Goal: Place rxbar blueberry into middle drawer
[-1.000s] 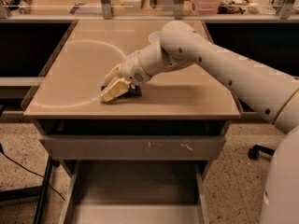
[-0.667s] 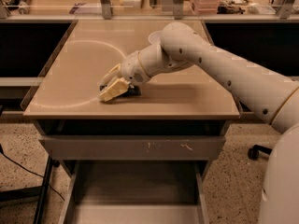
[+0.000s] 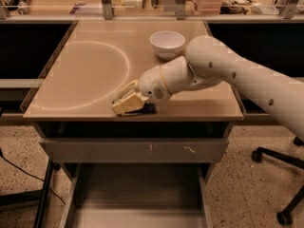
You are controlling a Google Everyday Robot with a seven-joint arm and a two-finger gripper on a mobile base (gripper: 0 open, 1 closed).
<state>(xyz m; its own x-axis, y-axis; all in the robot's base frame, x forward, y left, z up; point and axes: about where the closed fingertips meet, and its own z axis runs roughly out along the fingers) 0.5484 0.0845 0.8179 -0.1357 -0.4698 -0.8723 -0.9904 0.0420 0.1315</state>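
My gripper (image 3: 126, 101) is low over the tan table (image 3: 85, 70), close to its front edge and near the middle. It is shut on the rxbar blueberry (image 3: 147, 109), of which only a dark sliver shows under and behind the yellow fingers (image 3: 127, 104). The white arm reaches in from the right. The middle drawer (image 3: 137, 194) stands pulled out below the table, a wide grey tray with nothing in it, directly beneath the gripper's side of the table.
A white bowl (image 3: 167, 42) stands at the back of the table, right of centre. A grey drawer front (image 3: 133, 150) with pale scratches sits shut just under the tabletop. An office chair base (image 3: 280, 160) is at the right on the floor.
The gripper and the dark bar have moved together toward the table's front edge. The arm has come forward with them, and the white bowl now shows behind it.
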